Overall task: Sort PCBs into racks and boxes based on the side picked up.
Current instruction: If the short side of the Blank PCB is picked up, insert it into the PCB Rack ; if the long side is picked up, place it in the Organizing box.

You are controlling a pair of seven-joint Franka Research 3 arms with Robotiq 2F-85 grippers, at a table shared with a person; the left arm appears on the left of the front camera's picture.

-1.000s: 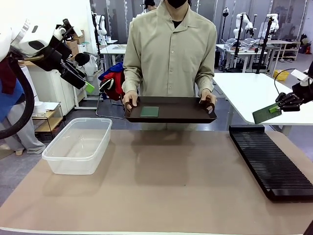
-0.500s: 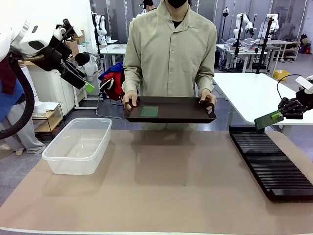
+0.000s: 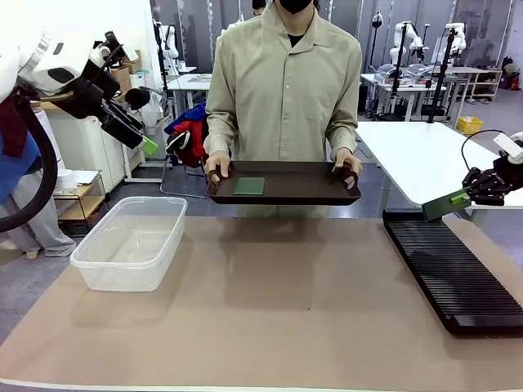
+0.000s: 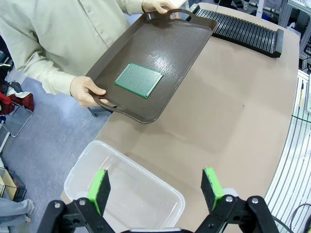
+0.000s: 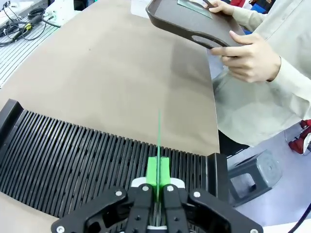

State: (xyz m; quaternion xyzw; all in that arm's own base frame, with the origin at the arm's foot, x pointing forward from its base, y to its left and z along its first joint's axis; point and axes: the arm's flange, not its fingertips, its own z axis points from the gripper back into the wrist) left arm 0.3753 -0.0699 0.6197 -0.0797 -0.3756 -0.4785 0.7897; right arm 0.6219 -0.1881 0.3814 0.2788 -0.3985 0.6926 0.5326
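Observation:
My right gripper (image 3: 467, 196) is shut on one PCB (image 3: 445, 206), a dark green board held just above the far end of the black slotted rack (image 3: 453, 269). In the right wrist view this PCB (image 5: 159, 138) stands edge-on between the shut fingers of the right gripper (image 5: 158, 177), over the rack (image 5: 73, 165). A second PCB (image 3: 250, 186) lies flat on the dark brown tray (image 3: 310, 196) that the person holds by both handles. My left gripper (image 3: 145, 144) hangs open and empty, high above the clear box (image 3: 131, 242). The left wrist view looks between the left gripper's (image 4: 155, 189) spread fingers at the box (image 4: 126, 194) and the PCB (image 4: 139, 80).
The person stands at the far side, with hands (image 5: 248, 58) on the tray handles. Brown table surface (image 3: 286, 302) lies bare between box and rack. A white table (image 3: 417, 155) stands behind on the right.
My right gripper has sunk a little with the PCB, closer to the rack's far end. The left arm, the person and the tray have stayed put.

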